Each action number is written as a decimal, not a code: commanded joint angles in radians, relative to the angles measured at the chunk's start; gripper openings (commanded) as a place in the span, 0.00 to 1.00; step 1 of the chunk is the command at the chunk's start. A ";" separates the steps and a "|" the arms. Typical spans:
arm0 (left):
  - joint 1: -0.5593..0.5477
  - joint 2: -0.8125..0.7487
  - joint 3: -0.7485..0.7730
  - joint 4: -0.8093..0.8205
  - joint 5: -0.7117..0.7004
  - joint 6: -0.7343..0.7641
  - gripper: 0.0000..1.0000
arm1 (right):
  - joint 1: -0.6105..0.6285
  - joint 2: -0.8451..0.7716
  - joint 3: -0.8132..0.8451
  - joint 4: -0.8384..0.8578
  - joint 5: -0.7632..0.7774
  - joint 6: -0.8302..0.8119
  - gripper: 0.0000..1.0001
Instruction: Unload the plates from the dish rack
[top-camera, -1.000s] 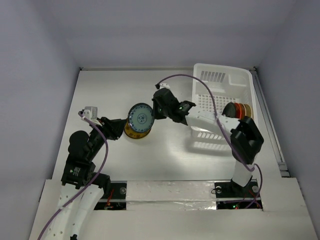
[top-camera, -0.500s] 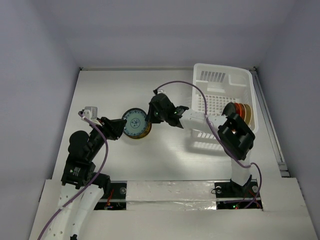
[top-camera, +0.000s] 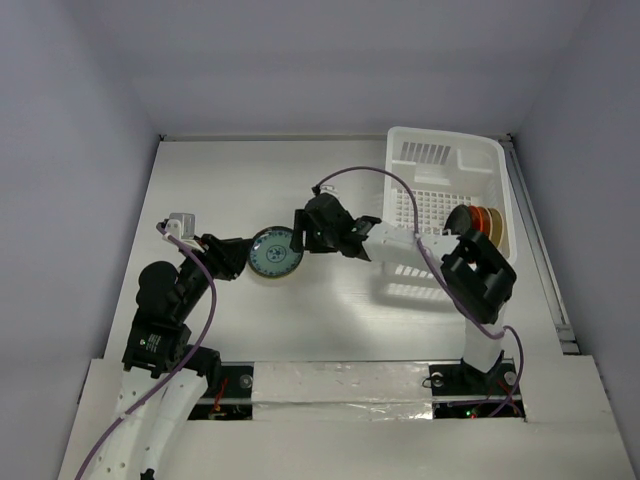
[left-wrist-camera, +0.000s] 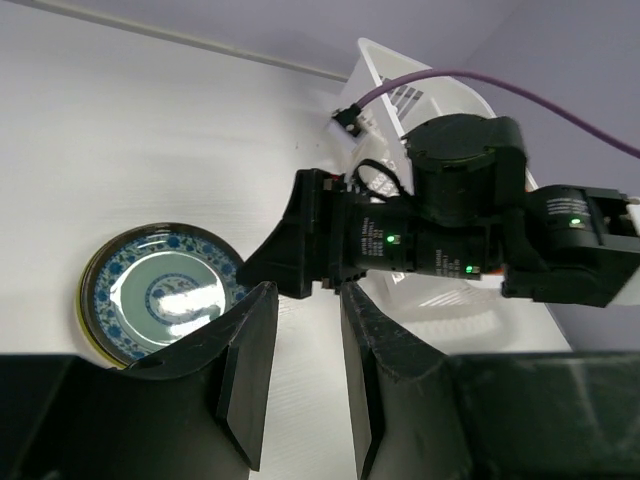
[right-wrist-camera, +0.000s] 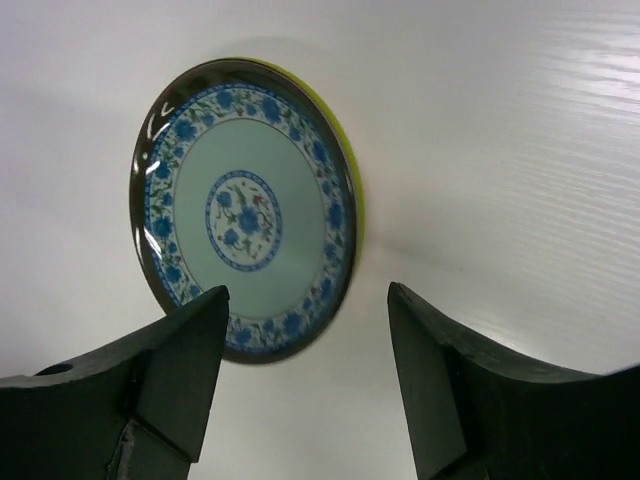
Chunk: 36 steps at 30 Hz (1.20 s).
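A teal plate with a blue flower rim (top-camera: 274, 251) lies flat on the table, on top of a lime-green plate (right-wrist-camera: 356, 205) whose edge peeks out. The same teal plate (right-wrist-camera: 247, 208) fills the right wrist view and lies at the lower left of the left wrist view (left-wrist-camera: 160, 300). My right gripper (top-camera: 297, 234) hovers open just right of it, jaws (right-wrist-camera: 305, 300) wide and empty. My left gripper (top-camera: 243, 258) sits at the stack's left side, jaws (left-wrist-camera: 305, 375) a little apart with nothing between. The white dish rack (top-camera: 445, 160) stands at the back right. Inside it, dark brown and orange plates (top-camera: 476, 220) stand on edge.
The right arm (left-wrist-camera: 450, 230) stretches from the rack side across the table, close in front of my left gripper. Purple cables (top-camera: 380, 165) loop over both arms. The rack (left-wrist-camera: 385, 95) sits near the table's right edge and back wall.
The right gripper carried the teal plate left and down onto the stack, then opened and let it go. The left arm has not moved.
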 joint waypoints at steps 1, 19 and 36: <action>-0.005 -0.010 0.004 0.041 0.013 -0.002 0.28 | 0.014 -0.145 0.006 -0.051 0.122 -0.041 0.71; -0.025 -0.053 0.005 0.035 0.004 -0.003 0.02 | -0.441 -0.790 -0.242 -0.599 0.638 -0.162 0.21; -0.082 -0.091 0.008 0.025 -0.018 -0.008 0.18 | -0.655 -0.636 -0.247 -0.531 0.477 -0.326 0.34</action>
